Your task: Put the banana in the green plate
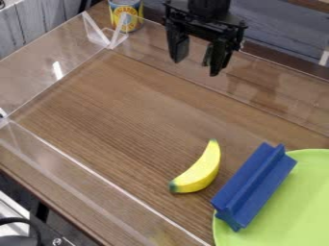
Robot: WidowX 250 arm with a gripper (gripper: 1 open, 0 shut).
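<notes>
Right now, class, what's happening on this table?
A robot arm's gripper hangs open over the far side of the wooden table, holding nothing. The banana lies near the front, untouched. Right beside it a blue block rests partly on the edge of the green plate. A yellow can stands at the back.
</notes>
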